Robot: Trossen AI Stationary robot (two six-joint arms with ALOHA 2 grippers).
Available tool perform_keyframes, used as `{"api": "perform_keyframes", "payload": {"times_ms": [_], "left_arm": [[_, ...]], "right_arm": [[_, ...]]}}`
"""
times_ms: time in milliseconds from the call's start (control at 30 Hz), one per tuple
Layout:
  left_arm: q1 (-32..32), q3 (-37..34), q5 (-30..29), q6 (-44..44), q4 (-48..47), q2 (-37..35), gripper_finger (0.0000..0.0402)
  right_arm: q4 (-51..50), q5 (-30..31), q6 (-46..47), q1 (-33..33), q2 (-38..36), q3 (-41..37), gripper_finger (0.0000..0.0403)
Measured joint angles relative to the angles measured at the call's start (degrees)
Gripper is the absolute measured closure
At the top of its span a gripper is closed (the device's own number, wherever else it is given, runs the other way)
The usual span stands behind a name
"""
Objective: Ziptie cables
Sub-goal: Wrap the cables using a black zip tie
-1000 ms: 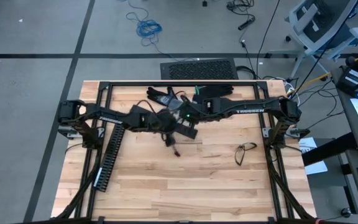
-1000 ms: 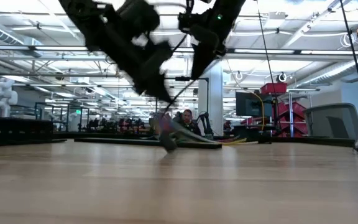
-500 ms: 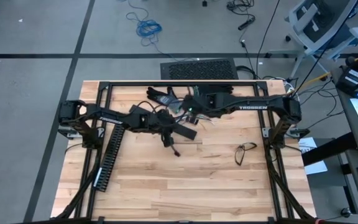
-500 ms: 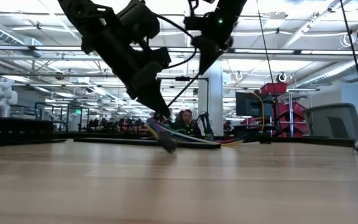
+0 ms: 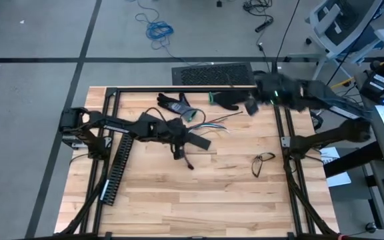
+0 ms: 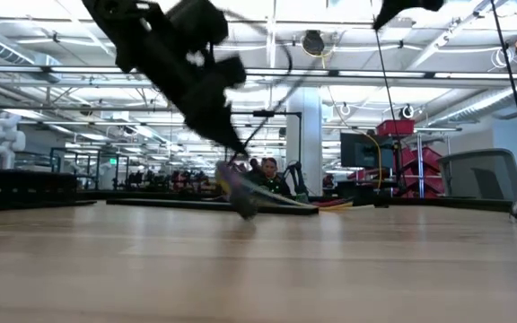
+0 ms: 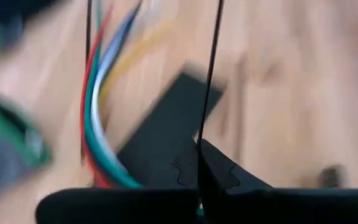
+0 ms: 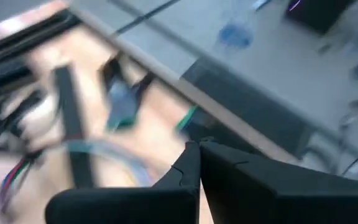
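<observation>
One cable bundle (image 5: 205, 123), beside one black duct (image 5: 117, 167). Left hand (image 5: 177, 148) closed beside bundle; right hand (image 5: 252, 107) closed, blurred.

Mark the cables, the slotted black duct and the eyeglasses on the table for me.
cables (image 5: 209, 123): high view, on the loose coloured strands fanning out at the table's far middle.
slotted black duct (image 5: 117, 170): high view, midway along its length, on the table's left.
eyeglasses (image 5: 264, 160): high view, on the frame, on the table's right.
</observation>
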Motion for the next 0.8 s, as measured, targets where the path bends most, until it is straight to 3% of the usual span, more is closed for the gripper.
{"api": "perform_keyframes", "payload": {"times_ms": [100, 200, 267, 333, 467, 533, 600, 800], "left_arm": [[0.73, 0.06, 0.96, 1.23, 1.86, -3.41, 0.0401], [1.78, 0.06, 1.71, 1.43, 2.82, -7.24, 0.0401], [2.53, 0.06, 3.74, 1.24, 2.65, -10.16, 0.0401], [2.90, 0.06, 5.86, 1.20, 2.71, -12.90, 0.0401], [3.06, 0.06, 9.78, -0.31, 1.63, -15.62, 0.0402], [3.01, 0.06, 10.34, -1.00, 0.68, -16.06, 0.0402], [3.06, 0.06, 10.34, -2.36, 0.11, -16.02, 0.0402], [3.14, 0.06, 10.30, -5.00, 1.35, -16.29, 0.0402]], "right_arm": [[-0.36, -1.51, 9.27, 7.19, -3.70, -8.43, 0.0403], [9.39, -1.77, 17.73, 15.44, -6.06, -20.81, 0.0403], [24.62, -1.88, 20.07, 19.64, -6.74, -29.86, 0.0403], [46.42, -1.81, 20.26, 22.12, -5.79, -38.87, 0.0403], [89.46, 2.88, 16.03, 22.20, 1.50, -51.05, 0.0402], [104.82, 6.48, 11.45, 21.57, 6.17, -52.74, 0.0396], [112.03, 6.74, 6.86, 20.87, 10.50, -52.61, 0.0382], [115.55, 4.67, 6.40, 20.15, 22.34, -46.12, 0.0305]]}}
